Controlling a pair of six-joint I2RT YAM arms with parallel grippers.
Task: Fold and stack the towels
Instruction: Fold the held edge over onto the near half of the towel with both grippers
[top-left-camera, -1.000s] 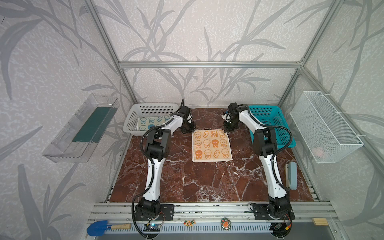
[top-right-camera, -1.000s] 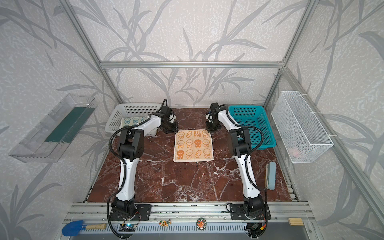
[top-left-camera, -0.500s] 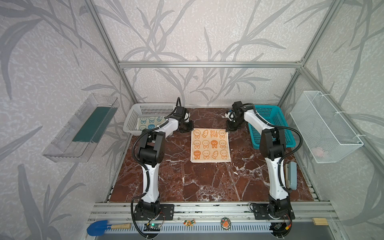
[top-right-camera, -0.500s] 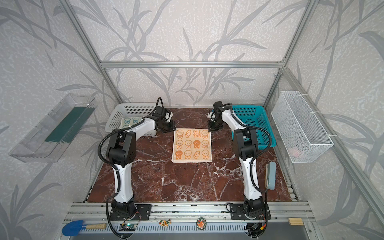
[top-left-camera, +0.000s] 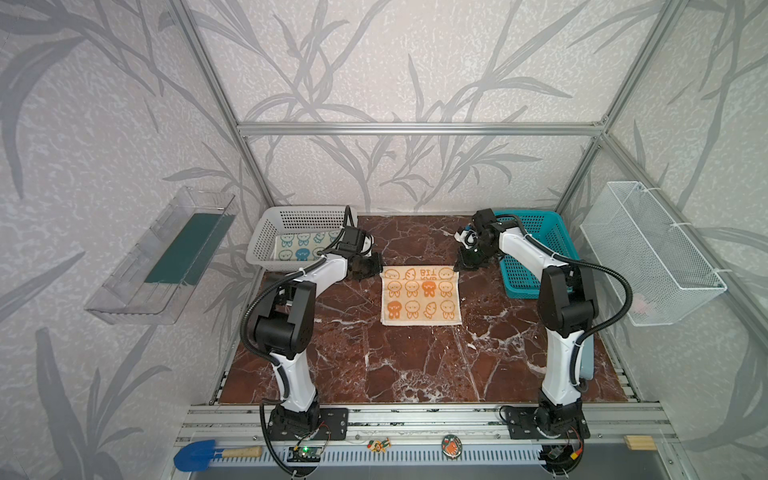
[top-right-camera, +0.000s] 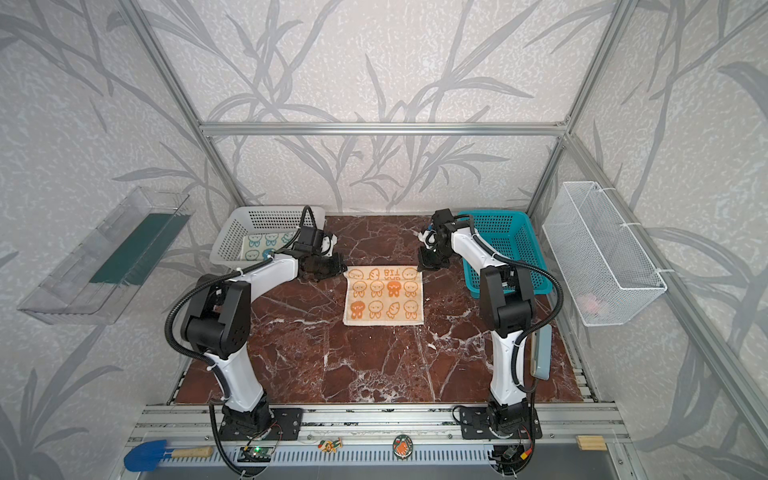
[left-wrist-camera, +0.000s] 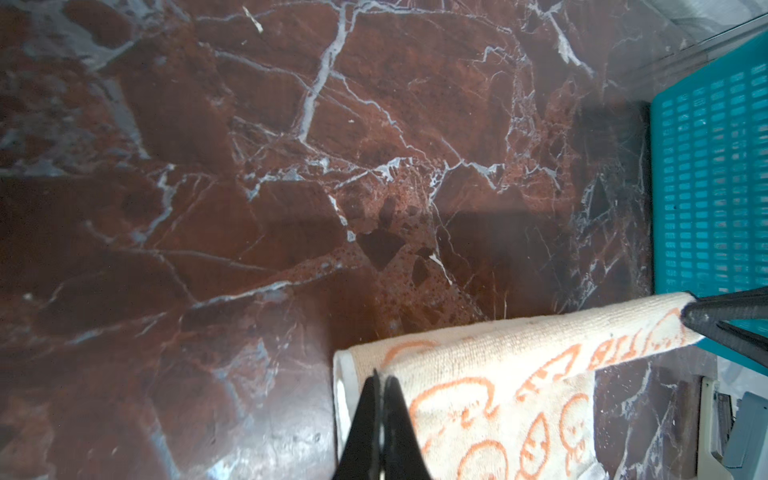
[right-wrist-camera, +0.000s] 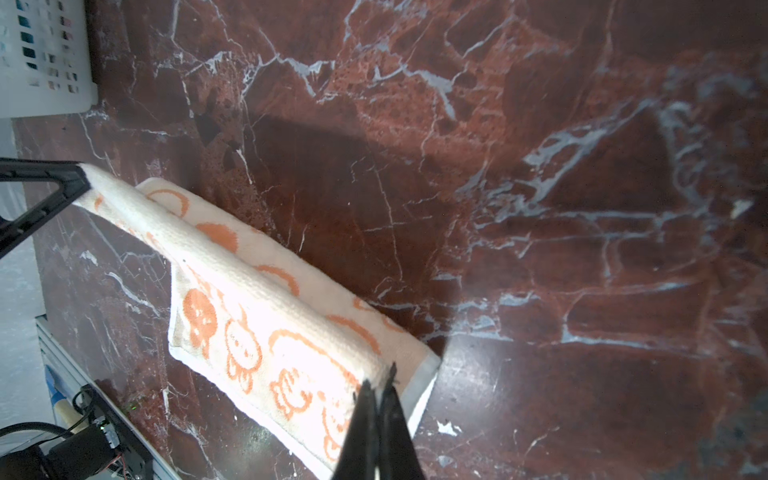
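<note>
Towel (top-left-camera: 420, 297) edge now raised; left tool (top-left-camera: 380, 269), right tool (top-left-camera: 458, 266) pinching; teal basket (top-left-camera: 521, 283) near.

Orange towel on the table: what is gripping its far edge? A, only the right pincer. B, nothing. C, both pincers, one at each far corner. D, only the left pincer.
C: in the wrist views the left pincer and the right pincer are each shut on a far corner of the orange towel, with that edge lifted between them.
</note>
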